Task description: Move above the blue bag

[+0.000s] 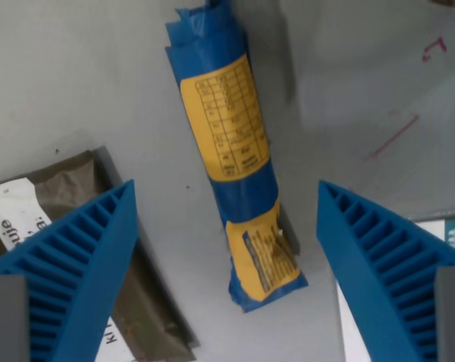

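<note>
From up here the pincer (pixel 225 197) hangs wide open over the grey worktop (pixel 76 83), its two ribbed blue fingers (pixel 91 256) splayed out to the lower corners of the wrist view, nothing caught between them. Right in the gap lies the blue bag (pixel 231 162), a long rolled-up packet flat on the worktop, running from the top edge of the view down toward the bottom and slanting a little to the wrist view's right as it goes. Its upper end is cut off by the frame. It carries a big yellow label (pixel 225 117) printed with a table of small figures too blurred to read, and a second yellow label (pixel 266 256) near its lower end with small print I cannot make out either. Neither finger touches the bag; both stand clear of it on either side. At the wrist view's left, partly hidden behind the left-hand finger, a flat brown packet (pixel 61 188) with a white label lies on the worktop, apart from the blue bag. Down at the right edge a white item with a teal patch (pixel 446 230) shows behind the other finger. Some pink marks (pixel 393 136) are drawn on the worktop at the upper right.
</note>
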`<state>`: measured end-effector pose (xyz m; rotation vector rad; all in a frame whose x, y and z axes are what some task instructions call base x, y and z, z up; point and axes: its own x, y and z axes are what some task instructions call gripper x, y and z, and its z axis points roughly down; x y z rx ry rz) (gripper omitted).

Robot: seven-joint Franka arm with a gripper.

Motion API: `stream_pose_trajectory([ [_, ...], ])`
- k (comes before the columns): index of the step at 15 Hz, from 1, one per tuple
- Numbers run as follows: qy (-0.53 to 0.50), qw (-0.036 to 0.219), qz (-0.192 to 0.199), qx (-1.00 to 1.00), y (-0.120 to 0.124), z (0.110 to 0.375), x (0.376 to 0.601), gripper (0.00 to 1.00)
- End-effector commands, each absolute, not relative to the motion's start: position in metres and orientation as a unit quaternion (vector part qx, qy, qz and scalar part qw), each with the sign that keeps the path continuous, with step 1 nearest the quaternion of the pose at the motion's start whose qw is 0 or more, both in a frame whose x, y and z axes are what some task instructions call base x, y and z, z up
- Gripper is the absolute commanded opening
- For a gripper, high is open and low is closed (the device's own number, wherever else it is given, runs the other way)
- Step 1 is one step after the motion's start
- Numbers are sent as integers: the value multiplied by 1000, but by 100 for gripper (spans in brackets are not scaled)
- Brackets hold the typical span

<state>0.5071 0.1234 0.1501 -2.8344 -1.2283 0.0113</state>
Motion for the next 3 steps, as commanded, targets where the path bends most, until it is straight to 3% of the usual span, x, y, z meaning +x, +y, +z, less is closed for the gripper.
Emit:
stream_pose_trajectory([
  [1, -425, 8, 11, -905, 126, 148, 515, 100],
  [3, -422, 8, 12, -907, 126, 148, 515, 100],
])
